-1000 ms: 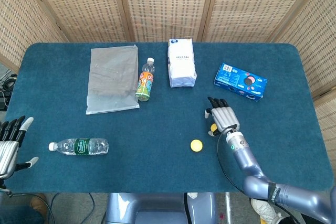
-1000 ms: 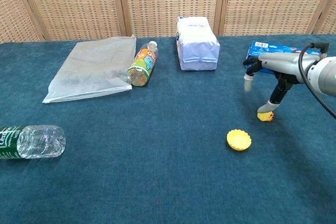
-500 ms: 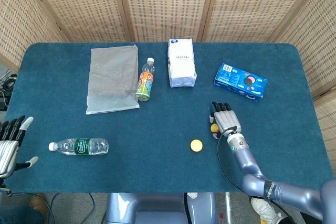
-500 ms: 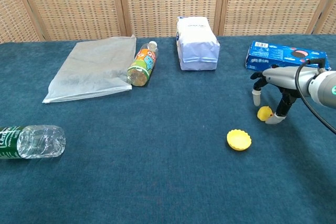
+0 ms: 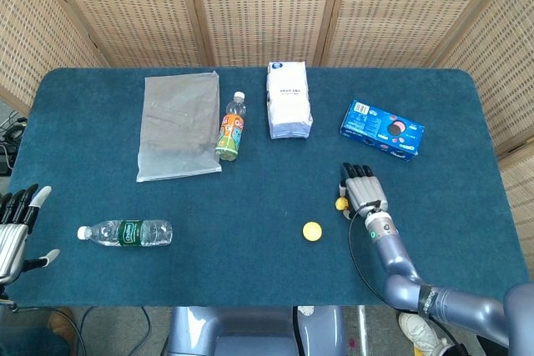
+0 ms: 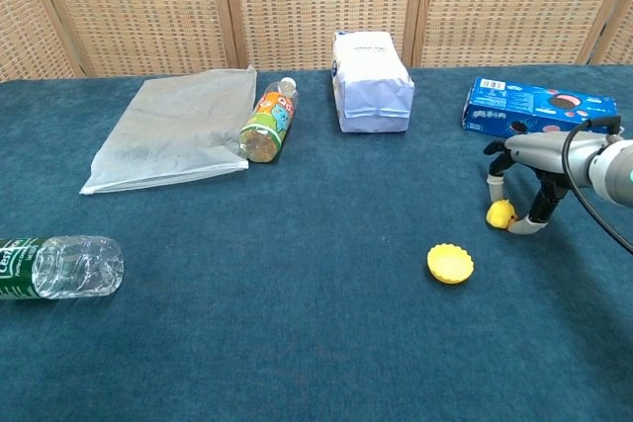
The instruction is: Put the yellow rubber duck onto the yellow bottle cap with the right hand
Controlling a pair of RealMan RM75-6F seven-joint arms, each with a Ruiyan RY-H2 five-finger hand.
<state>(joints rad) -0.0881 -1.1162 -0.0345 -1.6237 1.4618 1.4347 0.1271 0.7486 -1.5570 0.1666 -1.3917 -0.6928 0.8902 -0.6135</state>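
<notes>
**My right robot hand at the duck, cap still bare**

My right robot hand (image 6: 524,180) is low over the blue-covered desk (image 5: 250,198), fingers pointing down around the small yellow rubber duck (image 6: 500,212). In the chest view the duck sits on the cloth between two of my fingertips (image 6: 494,183), one just behind it and one touching its right side. Whether I truly grip it I cannot tell; the duck looks to be resting on the desk. From the head view, most of the duck (image 5: 340,203) shows at the left edge of my right robot hand (image 5: 362,193).

The round yellow bottle cap (image 6: 450,263) lies near the duck, to its left and closer to me, apart from it and with nothing on it.

My left robot hand (image 5: 17,221) is at the desk's left edge, fingers apart, holding nothing.

Further off lie a clear plastic water bottle with a green label (image 5: 125,233), a grey plastic bag (image 5: 177,125), a small orange-labelled drink bottle (image 5: 231,127), a white paper packet (image 5: 289,99) and a blue biscuit box (image 5: 382,129).
</notes>
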